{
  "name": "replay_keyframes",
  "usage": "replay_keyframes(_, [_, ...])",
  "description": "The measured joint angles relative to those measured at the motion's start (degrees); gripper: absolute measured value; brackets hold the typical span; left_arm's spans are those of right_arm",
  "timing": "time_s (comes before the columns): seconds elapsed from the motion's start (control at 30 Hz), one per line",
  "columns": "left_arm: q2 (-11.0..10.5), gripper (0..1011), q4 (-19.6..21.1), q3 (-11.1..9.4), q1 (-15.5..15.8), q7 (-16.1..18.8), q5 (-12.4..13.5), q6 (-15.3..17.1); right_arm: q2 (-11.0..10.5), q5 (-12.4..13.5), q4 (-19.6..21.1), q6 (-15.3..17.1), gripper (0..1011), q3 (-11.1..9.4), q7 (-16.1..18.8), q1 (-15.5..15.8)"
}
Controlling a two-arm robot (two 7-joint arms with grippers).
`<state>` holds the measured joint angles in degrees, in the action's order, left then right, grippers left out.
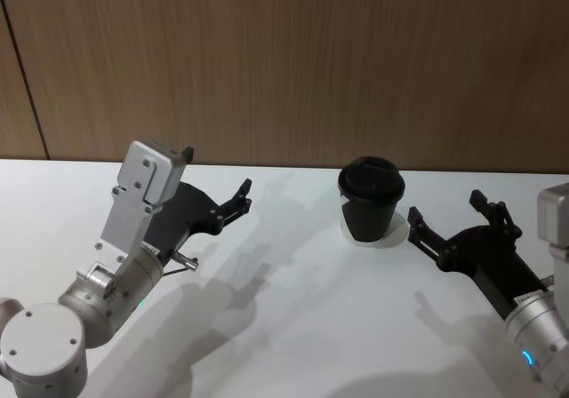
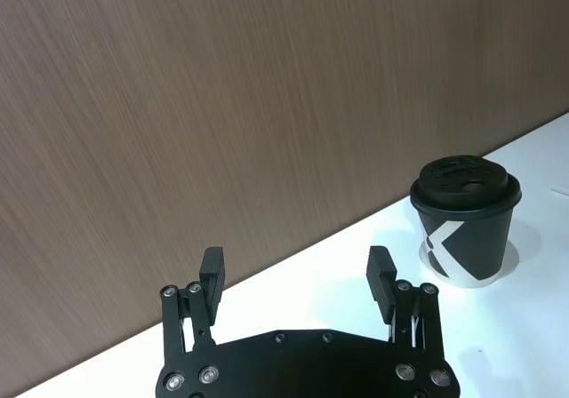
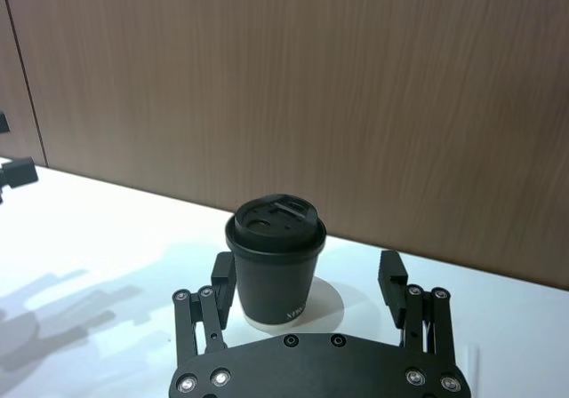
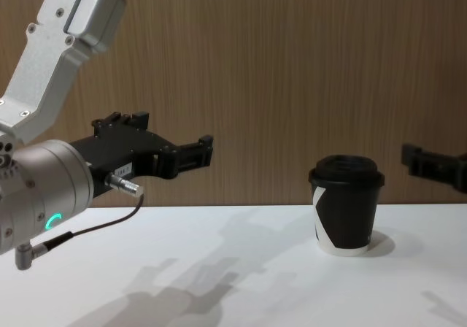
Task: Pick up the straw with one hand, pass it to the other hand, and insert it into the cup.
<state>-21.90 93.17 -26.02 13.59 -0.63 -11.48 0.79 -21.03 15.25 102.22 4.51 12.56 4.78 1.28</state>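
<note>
The left gripper and right gripper hover with fingers spread wide and empty (apparently ready to grasp), flanking the cup, which stands upright on the table nearer the right gripper.

splayed left gripper, cup beyond

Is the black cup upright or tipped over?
Upright: the cup stands on its white bottom rim on the table, lid on top and level.
</note>
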Motion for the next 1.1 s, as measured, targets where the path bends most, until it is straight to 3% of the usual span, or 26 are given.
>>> replay_keyframes(0.5, [0.0,1003,0.0,0.0,0.0,0.0,0.0,0.0,-1.2,0.6,2.4,6.4,1001,-2.8,-0.2,2.0])
replay_keyframes(1.1, [0.0,1003,0.0,0.0,0.0,0.0,0.0,0.0,-0.2,1.2,3.9,13.7,1001,-5.7,-3.2,3.5])
